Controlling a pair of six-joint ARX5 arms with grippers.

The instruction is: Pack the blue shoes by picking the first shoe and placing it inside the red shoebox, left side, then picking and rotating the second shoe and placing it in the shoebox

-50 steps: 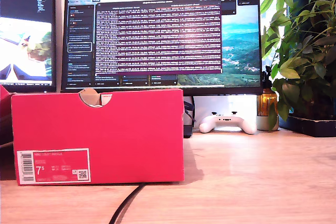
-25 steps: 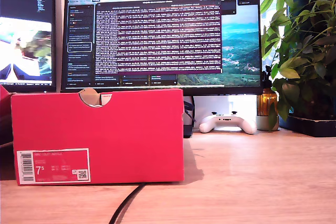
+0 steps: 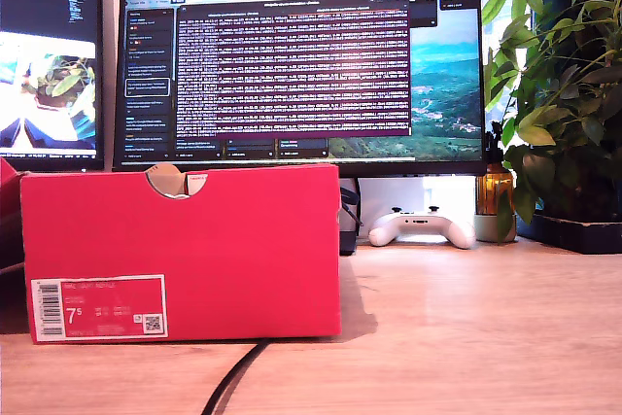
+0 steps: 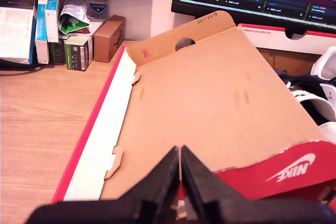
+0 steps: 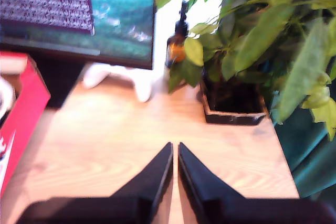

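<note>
Red shoebox (image 3: 181, 252) stands at the exterior view's left on your wooden surface (image 3: 466, 328), label facing the camera, monitor (image 3: 301, 65) behind it. Beside it lies a white controller (image 3: 422, 226), then a plant (image 3: 569, 94). My first claw (image 4: 179, 156) is pressed together above the box's open lid (image 4: 210, 108). My second claw (image 5: 175, 153) is together over bare wood.

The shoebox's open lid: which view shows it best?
The first wrist view: the brown inside of the lid fills it, over my first gripper. The exterior view shows only the shoebox's red front; the second wrist view, a red edge.
</note>
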